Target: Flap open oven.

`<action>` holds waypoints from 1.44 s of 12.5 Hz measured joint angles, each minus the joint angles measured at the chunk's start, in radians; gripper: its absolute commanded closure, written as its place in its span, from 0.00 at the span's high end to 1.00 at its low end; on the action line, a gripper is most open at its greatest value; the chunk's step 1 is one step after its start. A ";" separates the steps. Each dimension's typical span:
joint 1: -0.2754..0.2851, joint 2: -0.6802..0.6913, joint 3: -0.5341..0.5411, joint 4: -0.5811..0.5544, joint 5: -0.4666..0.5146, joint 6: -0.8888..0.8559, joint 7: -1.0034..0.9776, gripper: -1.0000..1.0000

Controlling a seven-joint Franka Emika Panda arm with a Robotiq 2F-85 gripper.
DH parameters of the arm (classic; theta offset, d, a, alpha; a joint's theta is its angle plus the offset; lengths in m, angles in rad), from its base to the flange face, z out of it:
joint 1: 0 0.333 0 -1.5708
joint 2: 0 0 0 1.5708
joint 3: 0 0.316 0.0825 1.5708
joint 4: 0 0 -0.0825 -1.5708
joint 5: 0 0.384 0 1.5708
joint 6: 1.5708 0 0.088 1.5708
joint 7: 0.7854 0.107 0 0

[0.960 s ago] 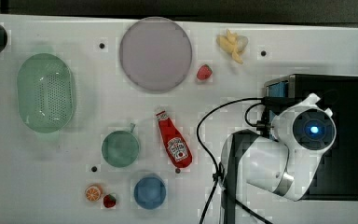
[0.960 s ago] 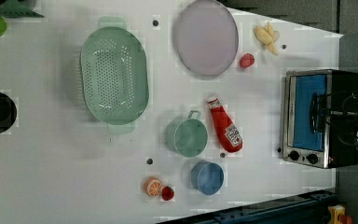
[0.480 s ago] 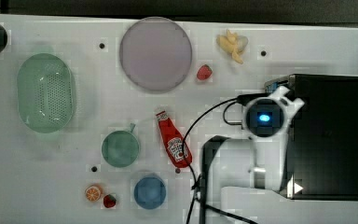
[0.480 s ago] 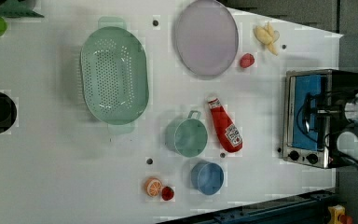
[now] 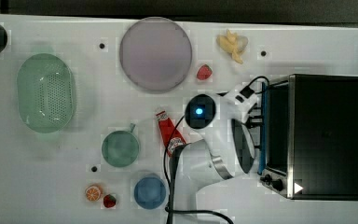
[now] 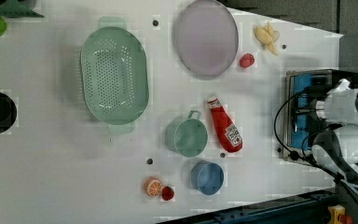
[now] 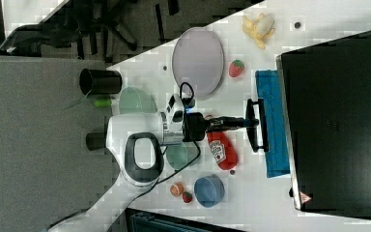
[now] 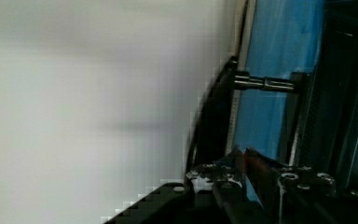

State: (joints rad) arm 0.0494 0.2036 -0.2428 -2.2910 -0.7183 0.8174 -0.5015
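- At three o'clock on the white table in the top view, the oven is sitting with its blue-tinted door already tipping outward and its black handle standing clear of the front.
- Beside it toward nine o'clock, the white arm is reaching steeply down to the door.
- At the handle, the gripper is pinching the bar, its fingers standing only a narrow way apart and clamping on it, as the right view shows.
- Further toward nine o'clock, the ketchup bottle is lying under the arm, with the green cup and blue bowl beyond.
- Judging the risk: the thin bar is offering little purchase, so a pull off the hinge's arc could be slipping the fingers free and letting the door spring back.
- Pulling too hard could be dragging the whole oven along the table, or sweeping the elbow into the bottle.
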 measured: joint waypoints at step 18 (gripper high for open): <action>0.117 0.333 0.067 0.088 -0.051 0.009 0.385 0.18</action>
State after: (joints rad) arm 0.1663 0.5366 -0.1757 -2.2031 -0.7695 0.8267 -0.1166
